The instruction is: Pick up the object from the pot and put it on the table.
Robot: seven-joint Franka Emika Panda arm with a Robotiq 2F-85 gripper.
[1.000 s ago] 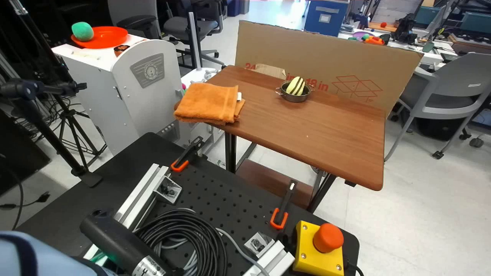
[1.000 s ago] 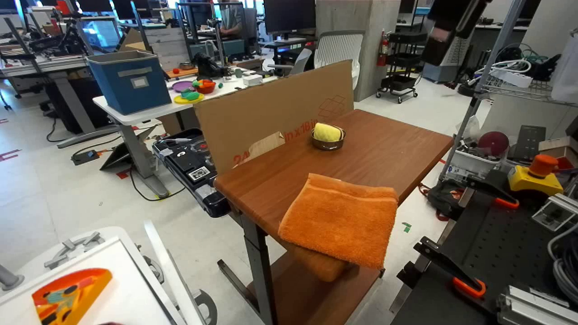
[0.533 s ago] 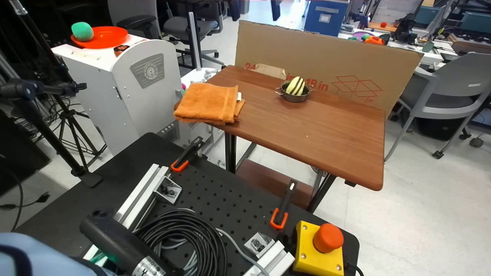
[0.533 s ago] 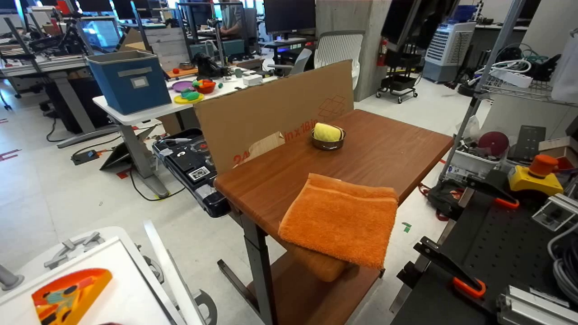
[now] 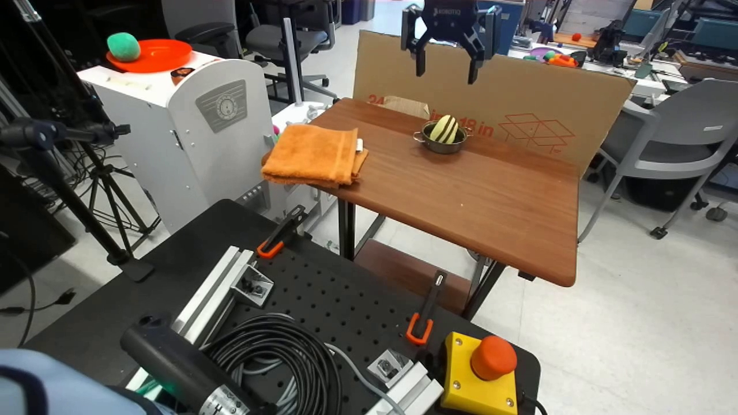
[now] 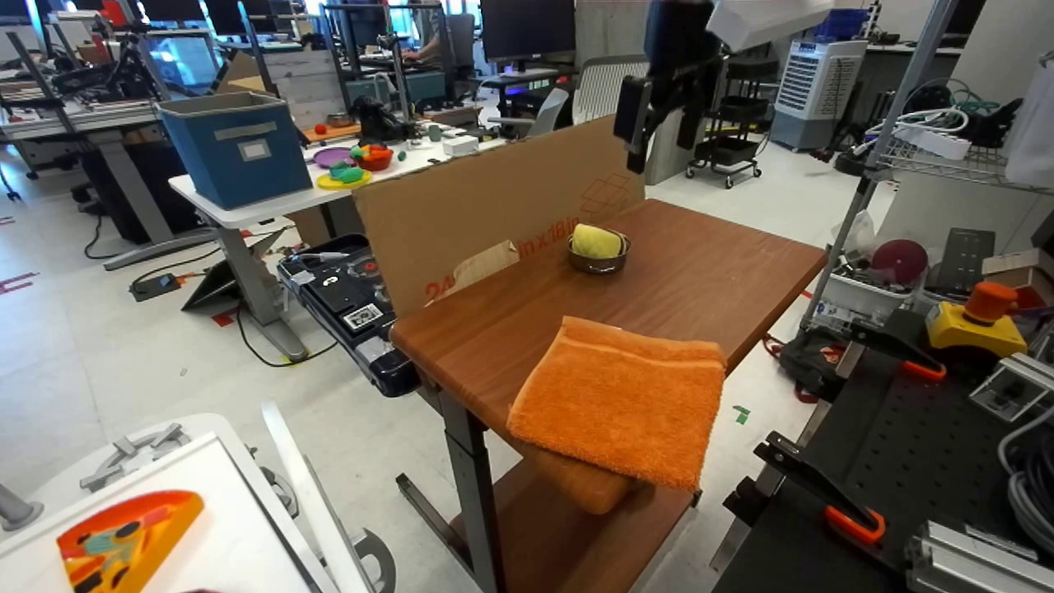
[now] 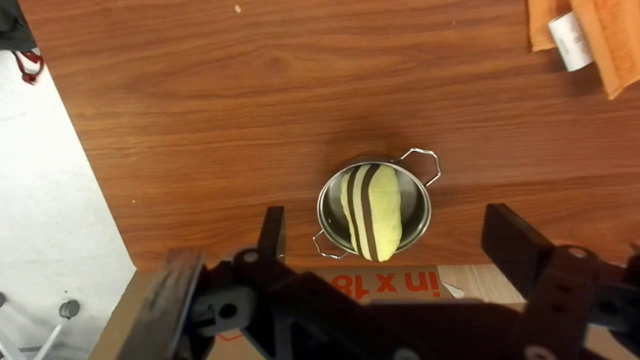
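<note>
The object [image 5: 444,129] is yellow and elongated with dark stripes. It lies tilted in the small silver pot [image 5: 441,148], one end over the rim in the wrist view. The pot stands near the table's back edge, and both also show in an exterior view: the object [image 6: 597,241] and the pot [image 6: 599,264]. The table [image 5: 461,196] has a reddish-brown wooden top. My gripper [image 5: 447,75] is open and empty, raised above the pot, apart from it. In the wrist view the object [image 7: 382,210] and pot [image 7: 415,200] appear between the spread fingers [image 7: 384,209].
A folded orange cloth [image 5: 314,153] lies on the table's corner, partly over the edge; it also shows in the wrist view [image 7: 617,40]. An upright cardboard sheet [image 5: 490,92] stands along the back edge, just behind the pot. A black perforated board [image 5: 334,300] lies before the table.
My gripper has come into view and moved down and across to above the pot. The object, pot and cloth have not moved.
</note>
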